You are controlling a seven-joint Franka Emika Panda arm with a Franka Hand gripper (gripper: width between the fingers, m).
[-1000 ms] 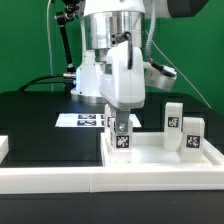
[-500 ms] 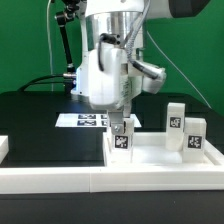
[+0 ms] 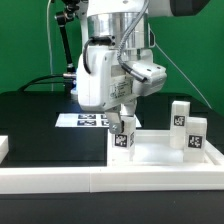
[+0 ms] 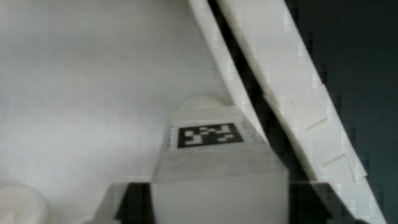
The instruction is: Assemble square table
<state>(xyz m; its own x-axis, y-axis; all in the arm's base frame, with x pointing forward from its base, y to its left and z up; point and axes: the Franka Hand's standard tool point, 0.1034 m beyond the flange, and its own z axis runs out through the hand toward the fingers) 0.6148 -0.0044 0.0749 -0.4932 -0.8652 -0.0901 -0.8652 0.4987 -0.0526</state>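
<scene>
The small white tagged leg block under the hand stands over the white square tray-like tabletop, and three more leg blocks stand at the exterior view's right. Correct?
Not quite. In the exterior view, only two more leg blocks stand at that view's right, not three. The rest holds: the small white tagged leg block under the hand stands over the white square tray-like tabletop.
</scene>
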